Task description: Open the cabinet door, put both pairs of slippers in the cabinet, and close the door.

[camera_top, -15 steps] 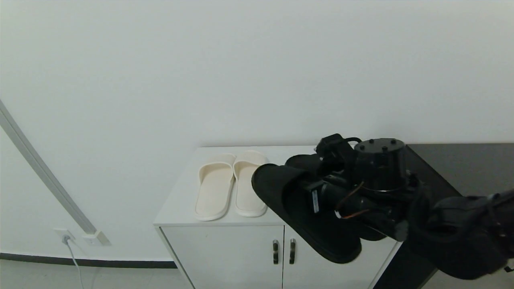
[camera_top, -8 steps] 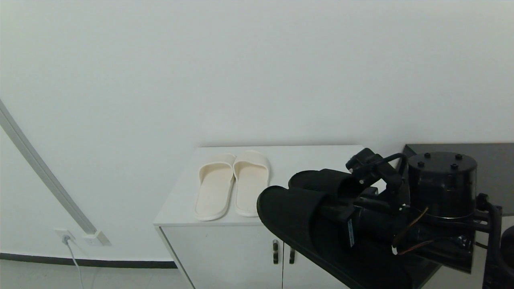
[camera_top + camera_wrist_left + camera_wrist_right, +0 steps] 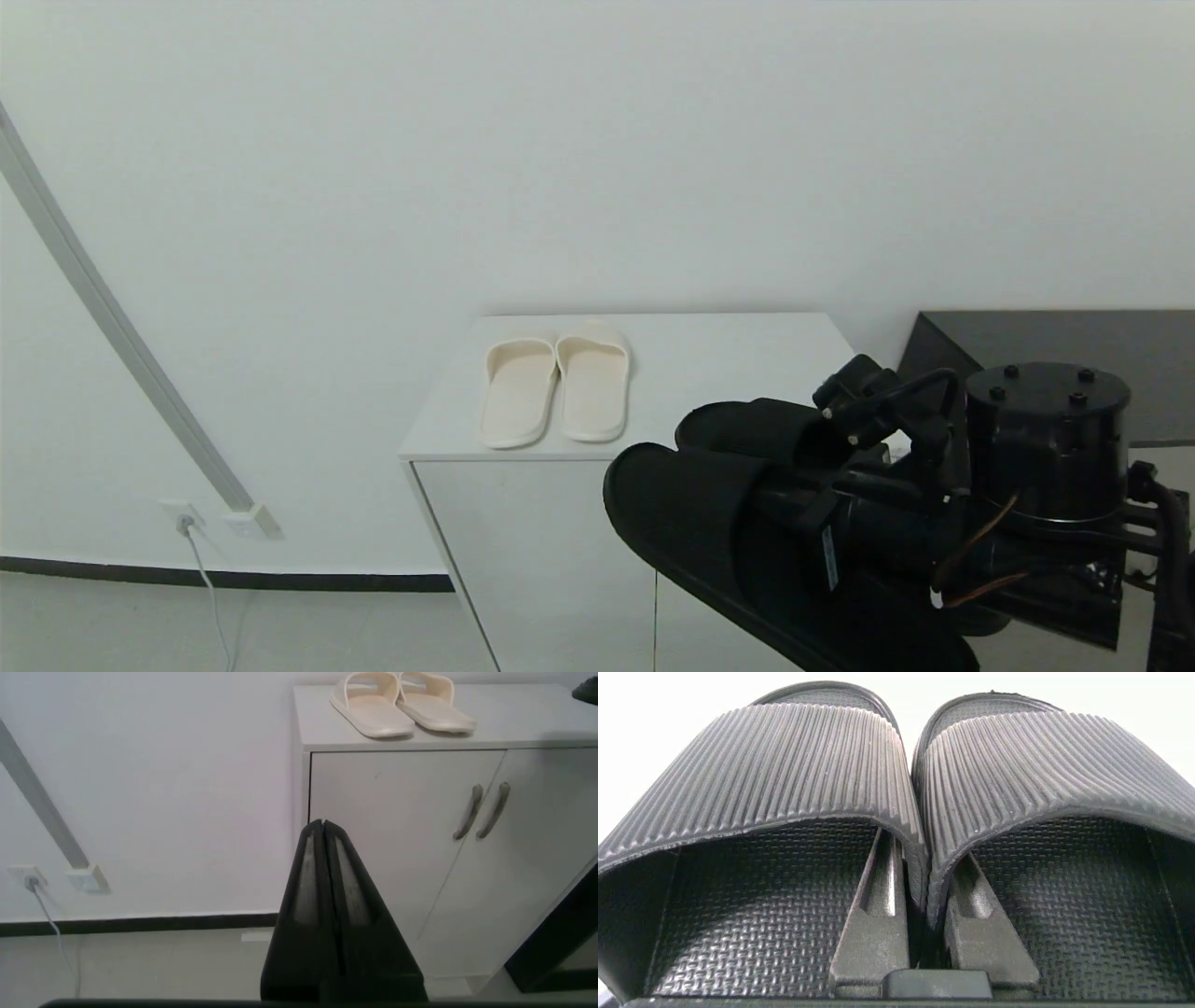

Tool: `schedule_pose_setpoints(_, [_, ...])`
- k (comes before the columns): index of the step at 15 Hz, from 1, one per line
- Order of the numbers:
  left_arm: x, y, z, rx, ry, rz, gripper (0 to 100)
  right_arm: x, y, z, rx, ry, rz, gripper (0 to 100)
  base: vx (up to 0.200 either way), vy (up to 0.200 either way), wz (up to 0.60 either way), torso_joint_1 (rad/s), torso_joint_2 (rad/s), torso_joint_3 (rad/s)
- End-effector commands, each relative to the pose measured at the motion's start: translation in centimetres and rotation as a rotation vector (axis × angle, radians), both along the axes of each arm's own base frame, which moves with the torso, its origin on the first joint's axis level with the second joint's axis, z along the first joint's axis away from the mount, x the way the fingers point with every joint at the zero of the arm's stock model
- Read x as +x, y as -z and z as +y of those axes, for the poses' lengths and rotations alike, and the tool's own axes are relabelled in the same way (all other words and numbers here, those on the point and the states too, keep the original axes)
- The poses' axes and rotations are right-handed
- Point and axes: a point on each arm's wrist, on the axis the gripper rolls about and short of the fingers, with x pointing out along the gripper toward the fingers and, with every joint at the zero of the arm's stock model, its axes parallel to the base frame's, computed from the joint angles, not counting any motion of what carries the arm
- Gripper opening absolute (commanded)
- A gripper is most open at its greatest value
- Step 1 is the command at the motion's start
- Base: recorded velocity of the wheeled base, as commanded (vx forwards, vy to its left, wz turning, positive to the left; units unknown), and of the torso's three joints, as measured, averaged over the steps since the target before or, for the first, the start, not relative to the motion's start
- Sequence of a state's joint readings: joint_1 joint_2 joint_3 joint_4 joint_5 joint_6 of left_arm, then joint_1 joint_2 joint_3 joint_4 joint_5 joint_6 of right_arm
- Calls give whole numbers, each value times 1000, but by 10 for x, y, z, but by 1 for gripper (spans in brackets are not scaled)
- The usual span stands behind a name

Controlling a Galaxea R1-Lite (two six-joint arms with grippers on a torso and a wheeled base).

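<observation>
A pair of cream slippers (image 3: 555, 387) lies side by side on the white cabinet (image 3: 738, 364), towards its left; they also show in the left wrist view (image 3: 402, 695). Both cabinet doors are shut, with their two handles (image 3: 482, 812) close together at the middle seam. My right gripper (image 3: 924, 873) is shut on the pair of black slippers (image 3: 709, 504), pinching their inner side walls together. It holds them in the air in front of the cabinet's right half. My left gripper (image 3: 323, 829) hangs low, left of the cabinet front, shut with nothing in it.
A dark counter (image 3: 1055, 336) adjoins the cabinet on the right. On the wall to the left run a slanting grey conduit (image 3: 112, 317) and a socket with a cable (image 3: 182, 516). Bare floor (image 3: 140, 961) lies before the cabinet.
My right arm has carried the black slippers back towards me at the same height. The head camera has then shifted, so the cabinet now looks smaller and farther away.
</observation>
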State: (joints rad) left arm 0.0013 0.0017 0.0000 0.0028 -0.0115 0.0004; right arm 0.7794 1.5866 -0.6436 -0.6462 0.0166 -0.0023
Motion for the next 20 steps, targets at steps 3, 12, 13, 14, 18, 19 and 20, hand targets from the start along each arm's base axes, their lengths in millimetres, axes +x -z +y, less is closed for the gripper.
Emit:
schedule_pose_setpoints(3, [0,0,0,1,1,0,0,-4,3,-3,-13,-6,1,0,0,0,0,0,0,0])
schedule_pose_setpoints(12, [0,0,0,0,-1,0,0,-5,5,-5,-19,-5,6,0,0,0,0,0,0,0])
schedule_pose_setpoints(13, [0,0,0,0,-1,0,0,-6,4,-5,-16,-6,4,0,0,0,0,0,0,0])
schedule_pose_setpoints(14, [0,0,0,-2,-1,0,0,-6,4,-6,-18,-6,5,0,0,0,0,0,0,0])
schedule_pose_setpoints(18, [0,0,0,-11,0,0,0,-7,3,-7,-13,-6,1,0,0,0,0,-108,249,141])
schedule_pose_setpoints(19, [0,0,0,-16,0,0,0,-7,3,-7,-15,-5,1,0,0,0,0,-178,417,232])
schedule_pose_setpoints(20, [0,0,0,-16,0,0,0,-8,3,-8,-14,-5,0,0,0,0,0,-207,505,286])
